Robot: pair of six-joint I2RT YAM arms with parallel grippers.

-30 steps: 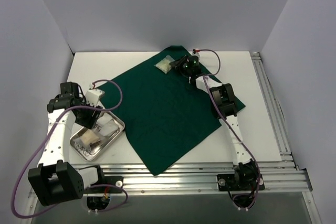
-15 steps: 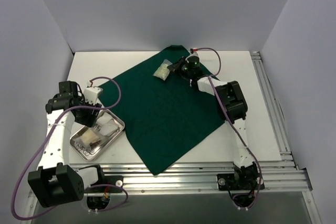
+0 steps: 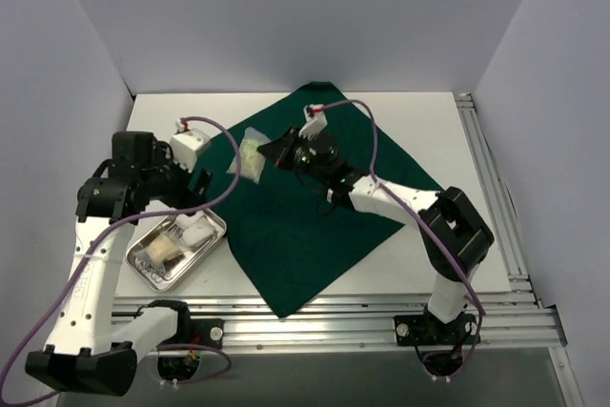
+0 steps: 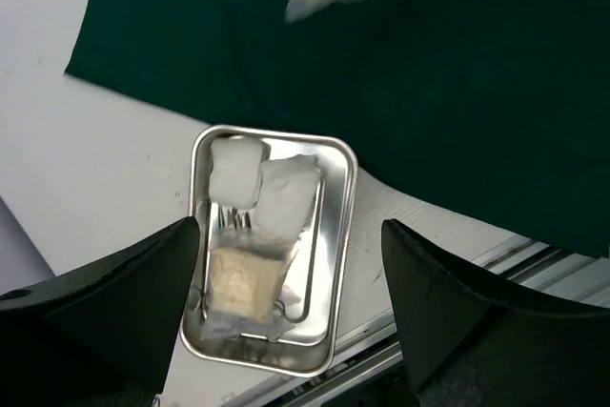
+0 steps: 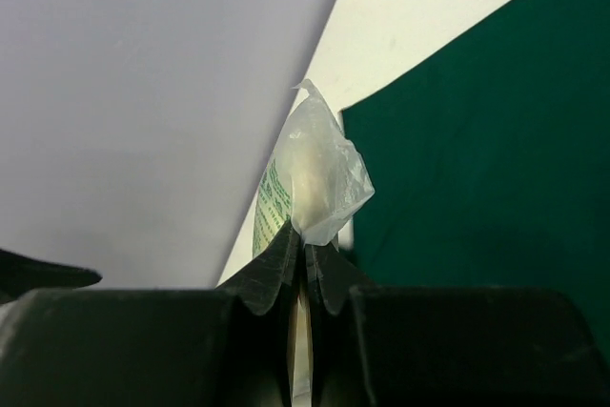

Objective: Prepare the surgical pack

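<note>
The dark green drape [image 3: 315, 216] lies spread over the table's middle. My right gripper [image 3: 278, 152] is shut on a clear packet [image 3: 251, 157] and holds it in the air over the drape's left part; the packet also shows pinched between the jaws in the right wrist view [image 5: 310, 178]. The steel tray [image 3: 176, 247] sits at the near left off the drape, holding two white gauze pads [image 4: 262, 183], a second clear packet [image 4: 243, 283] and steel instruments under it. My left gripper [image 4: 291, 312] is open and empty, raised above the tray.
The white table ends in metal rails along the near edge [image 3: 334, 316] and right edge [image 3: 491, 188]. Purple cables loop from both arms. Grey walls close in the left, back and right.
My right gripper lifted the clear packet from the drape's far corner and carried it left and nearer. My left arm rose from the tray and swung up and right.
</note>
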